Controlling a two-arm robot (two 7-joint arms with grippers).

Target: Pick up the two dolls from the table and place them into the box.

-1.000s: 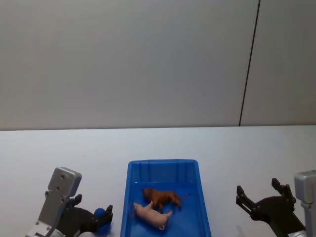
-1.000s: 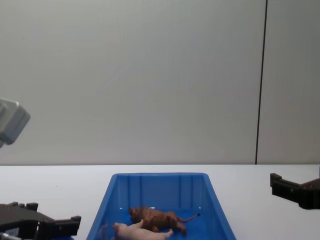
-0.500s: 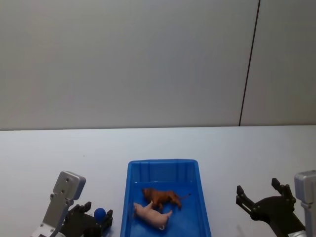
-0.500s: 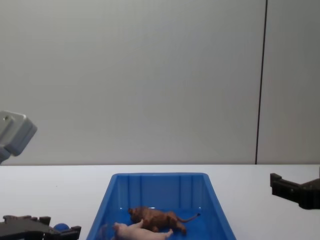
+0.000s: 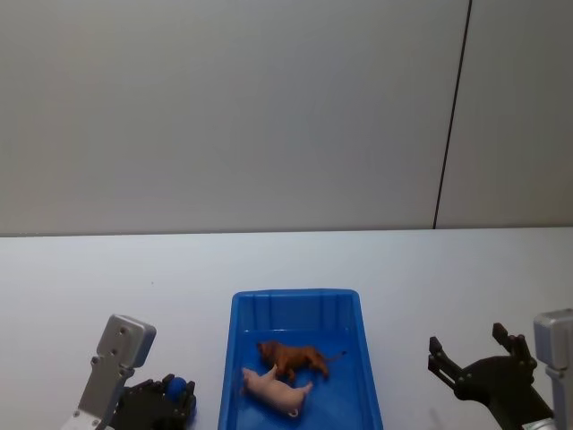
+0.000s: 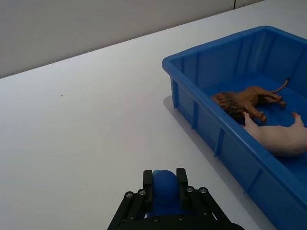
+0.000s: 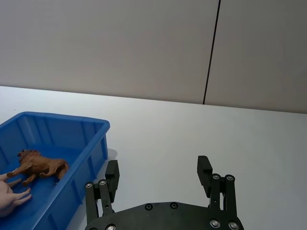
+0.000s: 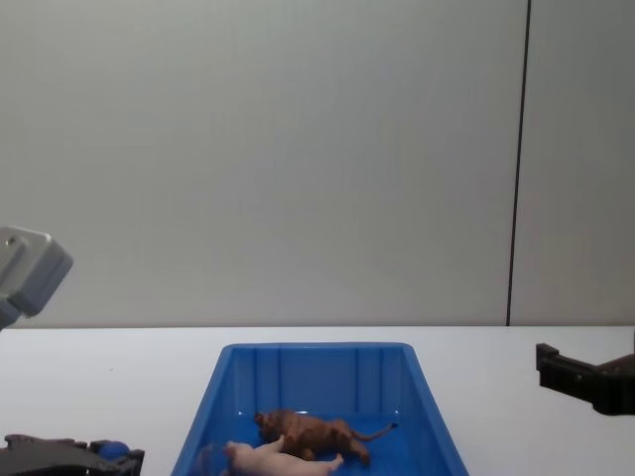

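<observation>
Lion (image 5: 291, 358) and pig (image 5: 273, 391) both lie on their sides in the box (image 5: 300, 297), near the bench's (image 5: 430, 269) front edge. Left claw (image 6: 164, 188) is clenched on a blue doll beside the box; right claw (image 7: 158, 175), released, hangs opposite.

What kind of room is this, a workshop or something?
Probably a robot test lab, not a workshop: a bare white table against a blank grey wall, holding just a blue box with two toy animals.
</observation>
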